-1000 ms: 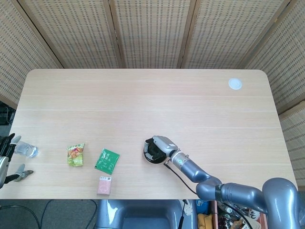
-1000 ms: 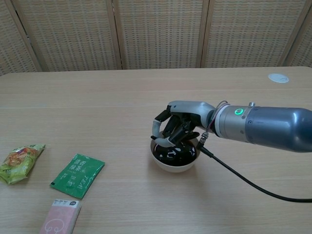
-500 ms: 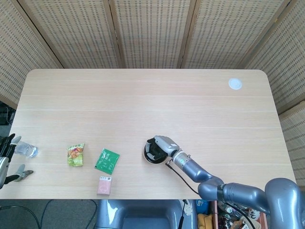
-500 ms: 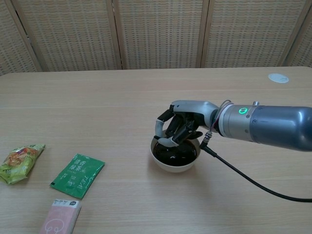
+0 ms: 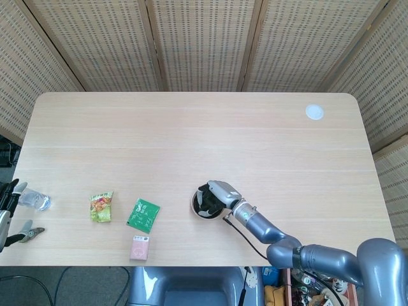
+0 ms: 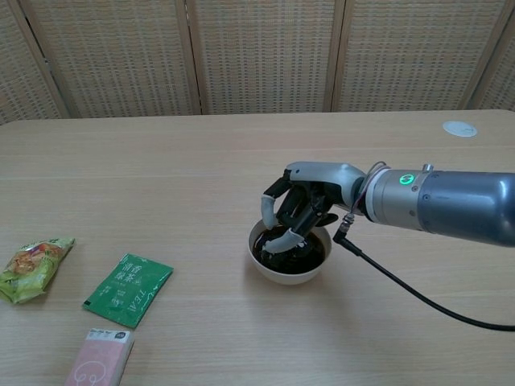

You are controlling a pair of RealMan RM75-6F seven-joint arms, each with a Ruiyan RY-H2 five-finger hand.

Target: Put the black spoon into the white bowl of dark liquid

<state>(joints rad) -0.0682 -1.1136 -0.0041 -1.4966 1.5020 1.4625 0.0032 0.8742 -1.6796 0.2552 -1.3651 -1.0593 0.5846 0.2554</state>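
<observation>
The white bowl (image 6: pixel 286 274) of dark liquid stands near the table's front middle; in the head view its rim (image 5: pixel 194 204) shows beside my right hand (image 5: pixel 215 194). That right hand (image 6: pixel 307 199) hovers over the bowl's far right side, fingers curled down. It has let go of a dark object that I take for the black spoon (image 6: pixel 281 240), whose lower end dips into the liquid. The spoon is hard to tell apart from the dark fingers. My left hand (image 5: pixel 7 211) lies at the table's far left edge, fingers apart, holding nothing.
A green tea packet (image 6: pixel 129 288), a snack bag (image 6: pixel 32 268) and a pink pack (image 6: pixel 100 360) lie front left. A clear plastic item (image 5: pixel 35 201) sits by my left hand. A white disc (image 6: pixel 459 129) lies far right. A black cable (image 6: pixel 402 289) trails from my right wrist.
My right hand has shifted slightly right and back over the bowl, uncovering more of the dark liquid. The left hand has not moved.
</observation>
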